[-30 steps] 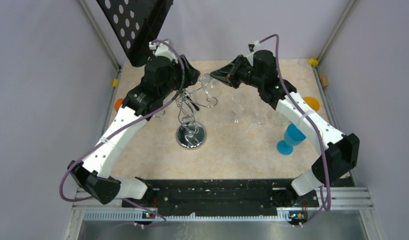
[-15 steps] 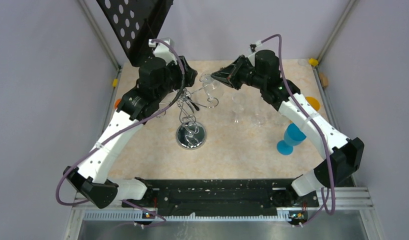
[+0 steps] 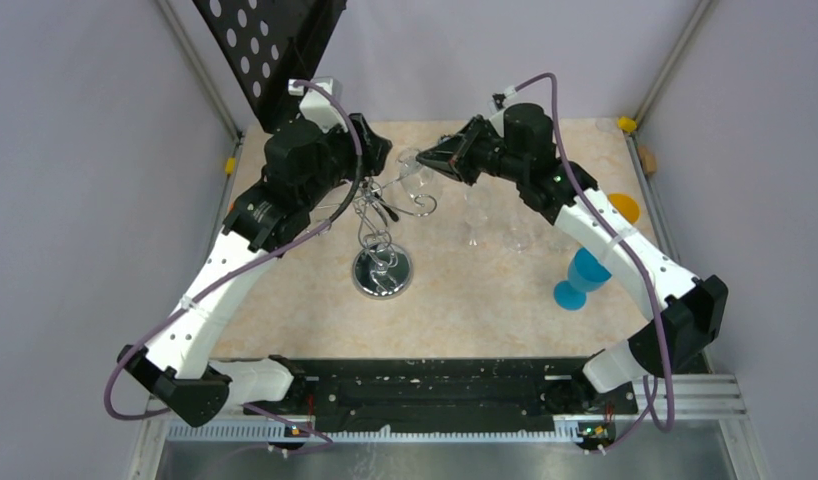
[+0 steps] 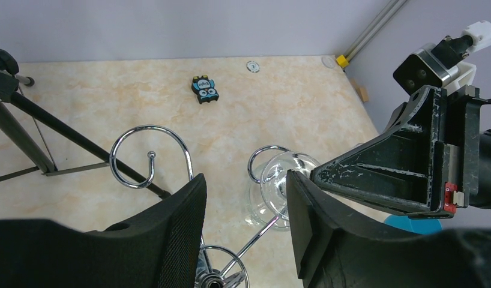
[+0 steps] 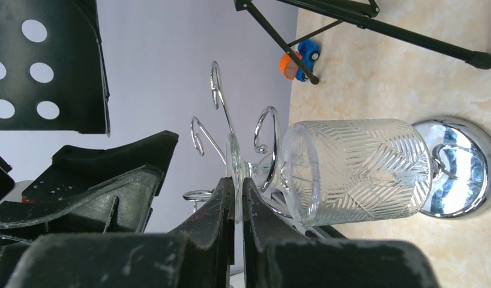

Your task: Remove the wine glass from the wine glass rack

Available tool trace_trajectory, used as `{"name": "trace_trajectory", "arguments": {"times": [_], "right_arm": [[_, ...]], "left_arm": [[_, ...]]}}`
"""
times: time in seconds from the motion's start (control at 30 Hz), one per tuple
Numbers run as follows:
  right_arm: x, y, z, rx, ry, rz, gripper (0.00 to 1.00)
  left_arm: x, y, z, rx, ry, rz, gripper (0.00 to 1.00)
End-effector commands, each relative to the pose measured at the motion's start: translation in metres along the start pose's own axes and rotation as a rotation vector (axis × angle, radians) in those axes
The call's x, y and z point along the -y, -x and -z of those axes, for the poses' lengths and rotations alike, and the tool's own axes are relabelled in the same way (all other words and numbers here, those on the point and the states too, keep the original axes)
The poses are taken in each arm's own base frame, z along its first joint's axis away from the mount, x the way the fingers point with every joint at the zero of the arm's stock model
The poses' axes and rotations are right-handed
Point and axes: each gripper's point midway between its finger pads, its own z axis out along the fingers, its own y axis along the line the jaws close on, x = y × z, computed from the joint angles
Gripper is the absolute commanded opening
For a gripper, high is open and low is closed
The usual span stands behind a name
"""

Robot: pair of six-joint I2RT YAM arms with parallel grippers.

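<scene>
Etched wine glass (image 5: 351, 171) foot in right tool (image 5: 237, 183)

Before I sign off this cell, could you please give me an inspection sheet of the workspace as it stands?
Surface: beige marbled table.
Job's things: wine glass rack upright on its chrome base; wine glass beside a curled hook, whether free of it cannot be told.
Clutter: blue goblet, clear glasses, orange item, small toy, black tripod stand.
Hands: right hand shut on the wine glass's foot; left hand open, close to the rack.
Cables: purple cable looped along each arm.
Surroundings: plain walls, metal frame posts.
</scene>
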Motion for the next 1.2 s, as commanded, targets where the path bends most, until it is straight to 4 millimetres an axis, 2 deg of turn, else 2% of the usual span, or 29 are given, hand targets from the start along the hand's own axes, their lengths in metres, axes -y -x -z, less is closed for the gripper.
{"name": "trace_trajectory", "arguments": {"times": [0.0,0.33,0.7,0.83,1.0,1.07,1.17], "right_arm": [[-0.071,-0.002,0.03,0.028,0.183,0.048,0.0],[-0.075,-0.011,0.002,0.025,0.16,0.07,0.0],[-0.068,0.001,-0.031,0.075,0.087,0.085,0.0],[-0.068,0.013,-0.041,0.132,0.094,0.085,0.0],[-0.074,0.037,-0.041,0.241,0.104,0.102,0.0],[-0.078,0.051,-0.037,0.288,0.119,0.102,0.0],[-0.087,0.071,-0.027,0.347,0.164,0.104,0.0]], "left_arm": [[0.008,0.021,0.015,0.079,-0.036,-0.005,0.55],[0.005,0.023,0.028,0.102,-0.032,0.0,0.55],[0.008,0.02,0.035,0.104,-0.06,0.002,0.55],[0.016,0.022,0.038,0.106,-0.098,0.005,0.55],[0.029,0.026,0.045,0.108,-0.167,0.024,0.57],[0.037,0.027,0.049,0.101,-0.209,0.03,0.6],[0.045,0.029,0.055,0.106,-0.252,0.051,0.7]]}}
